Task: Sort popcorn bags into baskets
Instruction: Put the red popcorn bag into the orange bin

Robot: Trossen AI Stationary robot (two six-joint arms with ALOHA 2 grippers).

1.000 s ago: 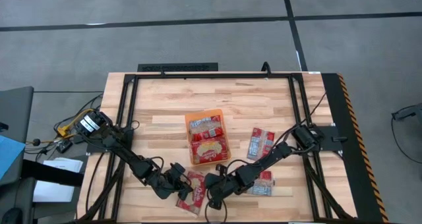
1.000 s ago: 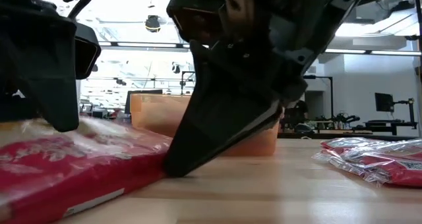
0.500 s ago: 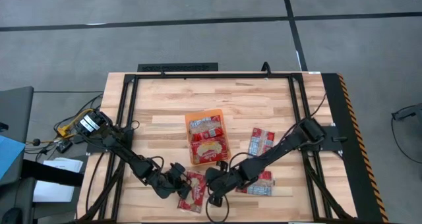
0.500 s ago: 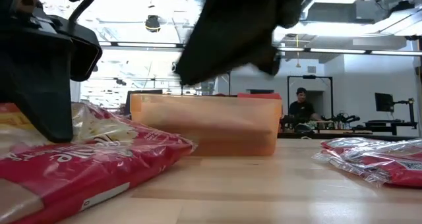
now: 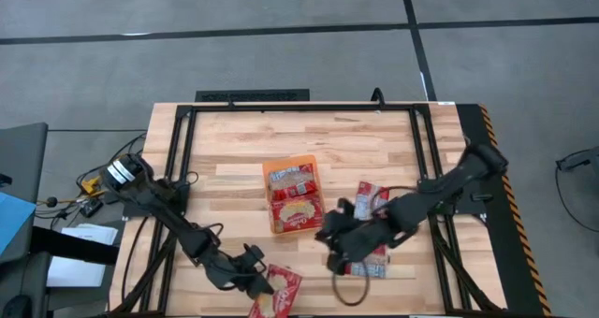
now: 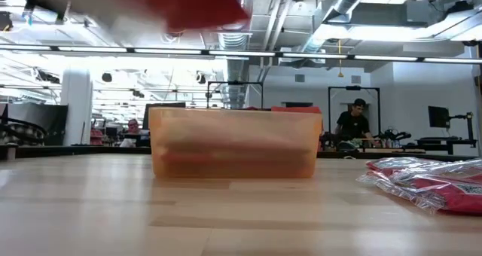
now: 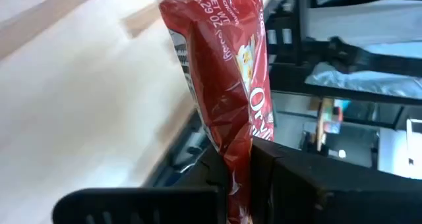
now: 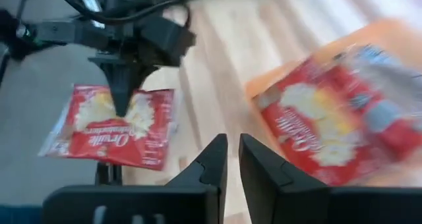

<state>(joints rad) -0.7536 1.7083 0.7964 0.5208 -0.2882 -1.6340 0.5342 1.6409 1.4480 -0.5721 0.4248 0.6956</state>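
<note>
One red popcorn bag (image 5: 278,296) hangs over the table's near edge, with my left gripper (image 5: 255,282) shut on it. In the low view it is only a red blur (image 6: 199,4) at the top. The orange basket (image 5: 268,173) stands mid-table with two bags (image 5: 294,198) inside. My right gripper (image 5: 333,251) hovers to the right of the basket, next to two loose bags (image 5: 372,199) (image 5: 375,265). Its fingers (image 8: 217,159) stand a narrow gap apart with nothing between them. My left gripper pinches one long edge of the bag (image 7: 239,159), about its middle, between its two fingers. In the right wrist view the fingers (image 8: 122,100) come down on that edge from above. The bag hangs tilted below them, clear of the table.
The table's black frame rails (image 5: 178,159) run along both sides and the far edge. Bare wood lies left of the basket and behind it. A person (image 6: 354,120) stands in the room far behind the table.
My left gripper has shut on the bag that lay near the front edge, lifted it clear and carried it toward the table's near edge. My right gripper has risen off that bag and moved toward the table's right, beside the loose bags.
</note>
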